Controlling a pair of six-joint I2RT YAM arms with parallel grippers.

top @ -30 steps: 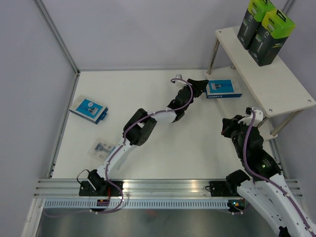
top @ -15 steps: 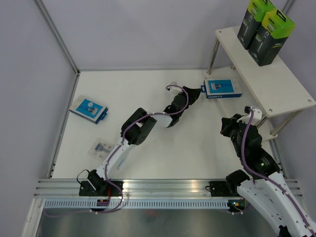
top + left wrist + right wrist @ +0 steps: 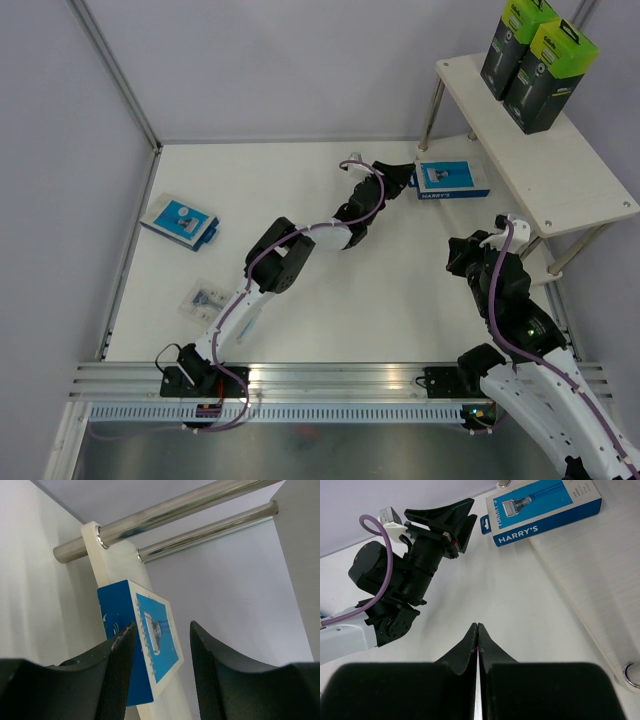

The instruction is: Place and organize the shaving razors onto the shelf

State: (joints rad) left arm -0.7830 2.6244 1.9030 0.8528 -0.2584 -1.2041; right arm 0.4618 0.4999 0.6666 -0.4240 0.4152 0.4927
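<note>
At the far right of the table [image 3: 300, 300], a flat blue-and-white razor box [image 3: 542, 511] is lying face up on the end of the lower board of the shelf [image 3: 560, 170]. Its hang-tab end is pointing toward the left gripper [image 3: 408, 181]. That gripper is facing the box end with its jaws partly open and holding nothing; it looks just short of the box, though contact is hard to judge. The right gripper [image 3: 478, 626] is hovering nearby over the table with its fingers pressed together, empty. Two tall black boxes [image 3: 525, 60] are standing on the top board. The flat box is probably light, thin cardboard: stiff along its edges, smooth and a little slippery on its printed faces, easily dented mid-panel. The tab end nearest the gripper seems the best place to pinch it.
</note>
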